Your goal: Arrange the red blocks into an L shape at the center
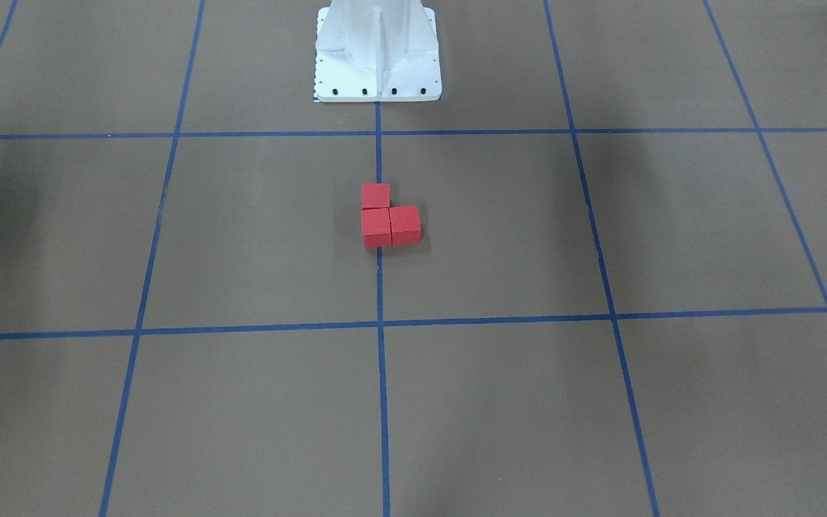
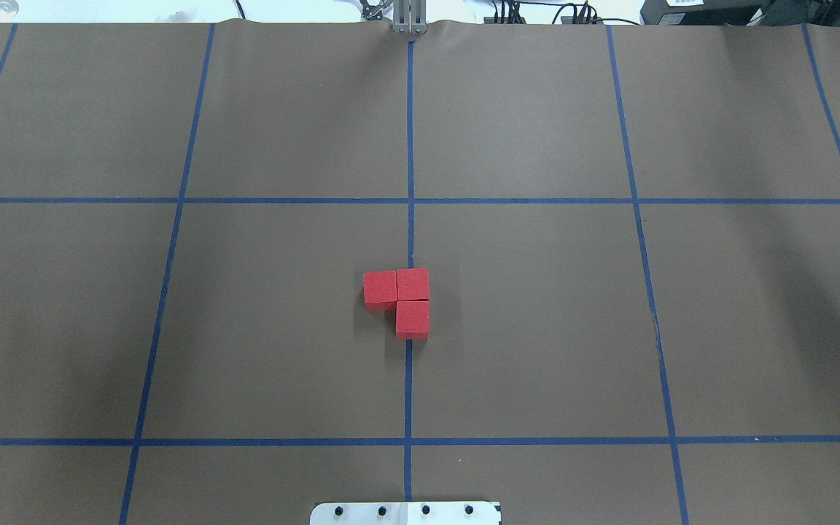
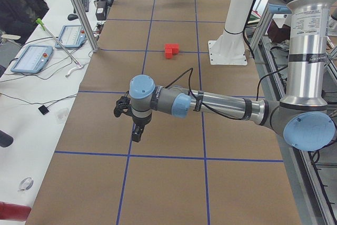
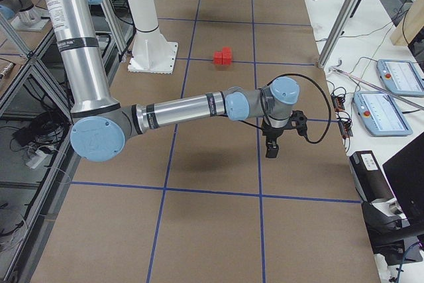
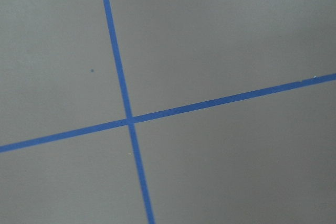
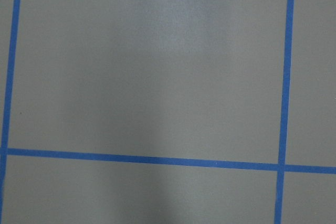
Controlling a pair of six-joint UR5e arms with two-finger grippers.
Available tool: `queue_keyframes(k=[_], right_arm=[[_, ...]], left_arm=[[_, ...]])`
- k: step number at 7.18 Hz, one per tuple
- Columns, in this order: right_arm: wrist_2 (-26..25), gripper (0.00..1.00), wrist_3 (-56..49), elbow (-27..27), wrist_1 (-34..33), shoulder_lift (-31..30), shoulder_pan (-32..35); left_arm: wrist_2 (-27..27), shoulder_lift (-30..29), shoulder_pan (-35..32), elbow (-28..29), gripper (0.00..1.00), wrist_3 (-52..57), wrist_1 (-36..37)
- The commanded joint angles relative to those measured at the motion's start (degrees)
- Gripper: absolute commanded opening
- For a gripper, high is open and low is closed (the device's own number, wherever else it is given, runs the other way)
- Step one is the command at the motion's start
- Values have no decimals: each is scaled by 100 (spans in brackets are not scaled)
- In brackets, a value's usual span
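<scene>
Three red blocks sit touching in an L shape on the brown surface, on the middle blue tape line (image 2: 410,233). In the overhead view they are the corner block (image 2: 413,284), one to its left (image 2: 380,288) and one nearer the robot (image 2: 413,319). They also show in the front view (image 1: 377,227), the left view (image 3: 171,51) and the right view (image 4: 223,56). My left gripper (image 3: 136,134) hangs far from the blocks, toward the table's left end. My right gripper (image 4: 271,150) hangs far toward the right end. I cannot tell whether either is open or shut. The wrist views show only tape lines.
The white robot base (image 1: 377,57) stands behind the blocks and shows at the overhead view's bottom edge (image 2: 405,512). A seated person (image 3: 18,3) and control tablets (image 3: 31,59) are beside the table.
</scene>
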Motion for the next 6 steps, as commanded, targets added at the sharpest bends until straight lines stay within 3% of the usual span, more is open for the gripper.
queue_keyframes(k=[1,3,6], right_arm=[[-38,99,-64,-39,2,-138,121],[-29,99,-46,-153,2,-130,121],[23,99,-108,-119,-6,-200,130]], left_arm=[[-17,-21,-75,47,100,9,128],[-25,22,-75,187,100,-699,251],[-34,119,-128,346,100,-747,251]])
